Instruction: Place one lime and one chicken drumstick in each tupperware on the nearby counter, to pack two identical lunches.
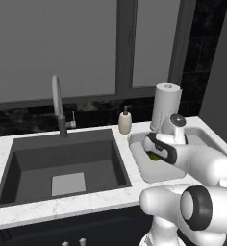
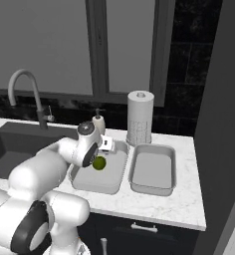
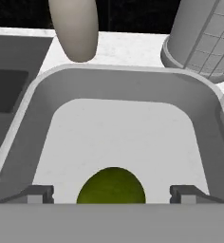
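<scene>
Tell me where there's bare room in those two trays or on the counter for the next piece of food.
The right tupperware is bare across its whole floor. In the left tupperware, the floor beyond the lime, toward the soap bottle, is free. The counter strip in front of both trays is bare but narrow. It is crowded behind, by the paper towel roll.

Left and right base views looked forward and down from behind the arm, mid-range, sharing the worktop (image 1: 48,206), sink (image 1: 62,163) and left tupperware (image 2: 114,182). Hand view sat close above that tupperware (image 3: 52,95), facing its floor.
</scene>
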